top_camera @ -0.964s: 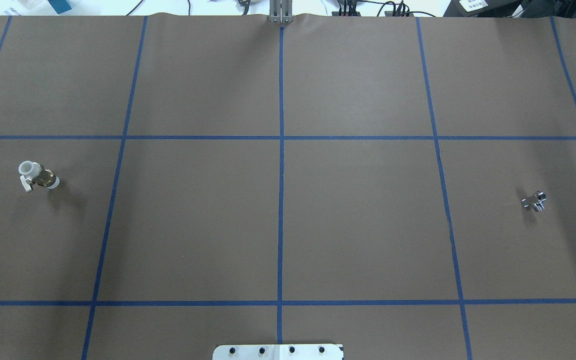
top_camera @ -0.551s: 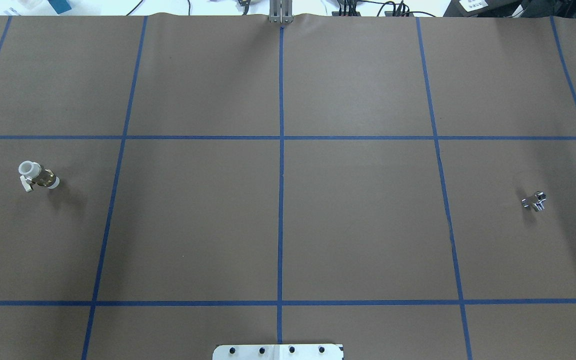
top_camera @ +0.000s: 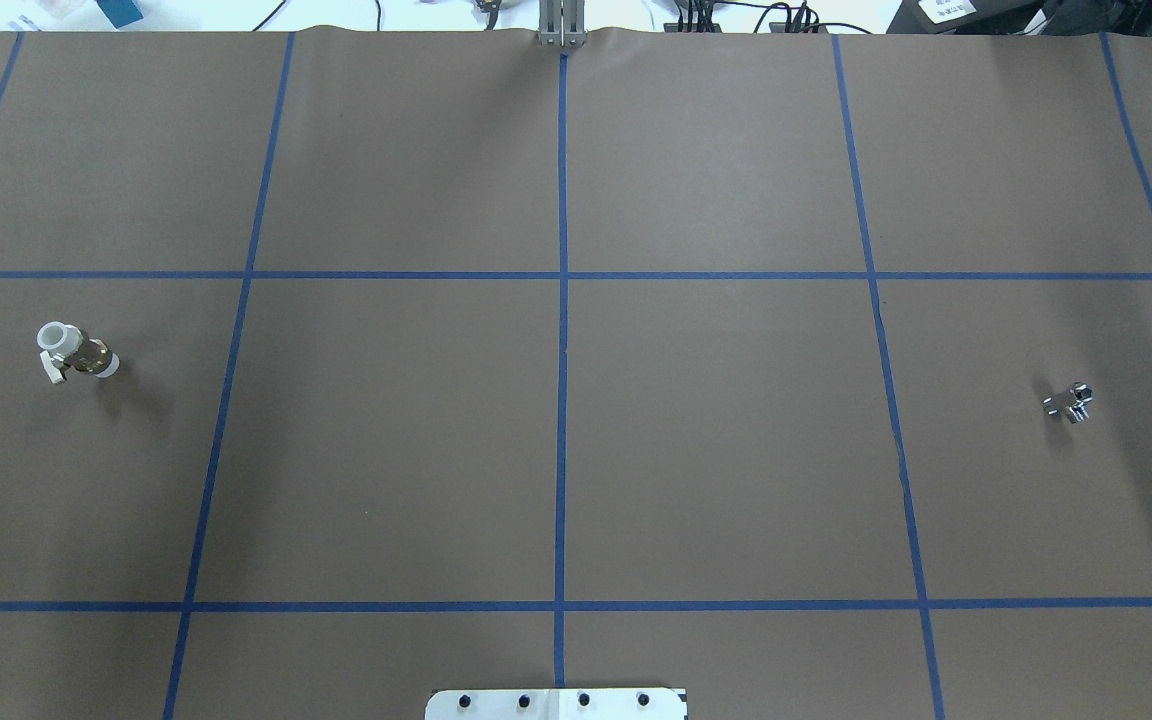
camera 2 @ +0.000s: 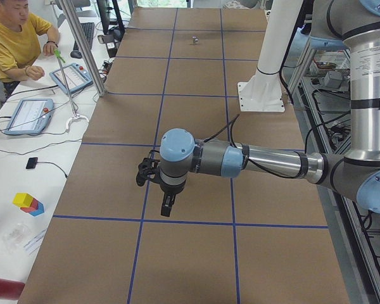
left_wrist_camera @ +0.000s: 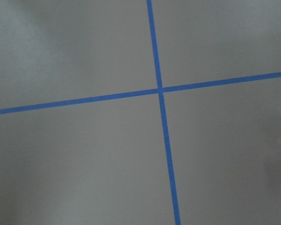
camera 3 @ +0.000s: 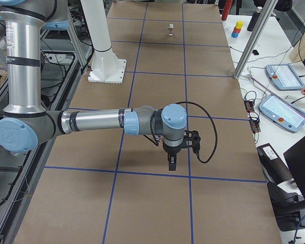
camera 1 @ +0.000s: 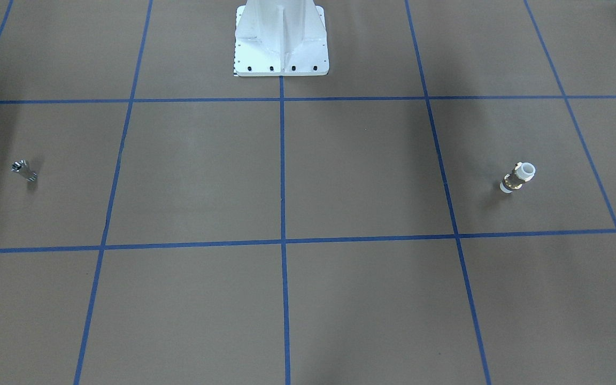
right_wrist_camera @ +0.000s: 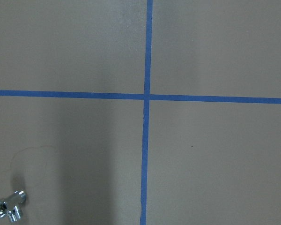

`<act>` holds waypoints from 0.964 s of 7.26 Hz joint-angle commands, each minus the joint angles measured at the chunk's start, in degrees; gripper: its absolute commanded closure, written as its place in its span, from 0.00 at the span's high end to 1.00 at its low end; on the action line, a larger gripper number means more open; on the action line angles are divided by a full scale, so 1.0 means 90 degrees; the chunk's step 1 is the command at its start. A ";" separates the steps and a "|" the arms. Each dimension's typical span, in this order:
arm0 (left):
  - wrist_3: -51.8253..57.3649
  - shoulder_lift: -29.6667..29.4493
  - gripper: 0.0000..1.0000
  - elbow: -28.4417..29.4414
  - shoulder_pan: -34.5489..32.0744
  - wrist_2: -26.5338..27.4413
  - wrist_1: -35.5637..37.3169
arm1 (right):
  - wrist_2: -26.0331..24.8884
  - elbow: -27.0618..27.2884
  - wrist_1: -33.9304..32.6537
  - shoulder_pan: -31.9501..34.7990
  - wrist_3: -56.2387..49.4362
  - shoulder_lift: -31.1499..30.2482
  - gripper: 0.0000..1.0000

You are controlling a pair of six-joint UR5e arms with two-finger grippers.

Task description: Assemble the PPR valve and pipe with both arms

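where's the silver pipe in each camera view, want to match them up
exterior front-facing: pipe at far left, mid-height.
overhead exterior: pipe at far right, just below mid-height.
exterior left: pipe tiny, top centre.
exterior right: pipe partly hidden behind the right arm's wrist, near centre.
left wrist: not in it.
right wrist: pipe in bottom-left corner.
Shared landmark: white pedestal base, top centre front-facing, bottom centre overhead.

The brown paper table cover (top_camera: 716, 440) looks matt, the stubby white-plastic-and-brass valve (top_camera: 77, 353) smooth, the small silver metal pipe (top_camera: 1069, 402) mirror-glossy.
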 commanded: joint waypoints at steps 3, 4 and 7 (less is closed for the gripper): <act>-0.0068 -0.0112 1.00 0.0079 0.0651 -0.1314 -0.0873 | 0.0013 0.0012 0.0000 -0.0001 0.0000 -0.0010 1.00; -0.0435 -0.0296 1.00 0.0079 0.1072 -0.1349 -0.0893 | 0.0042 0.0002 0.0000 -0.0001 0.0000 -0.0010 1.00; -0.2569 -0.0396 1.00 0.0030 0.2263 0.0018 -0.2166 | 0.0053 0.0002 -0.0010 -0.0001 0.0000 -0.0010 1.00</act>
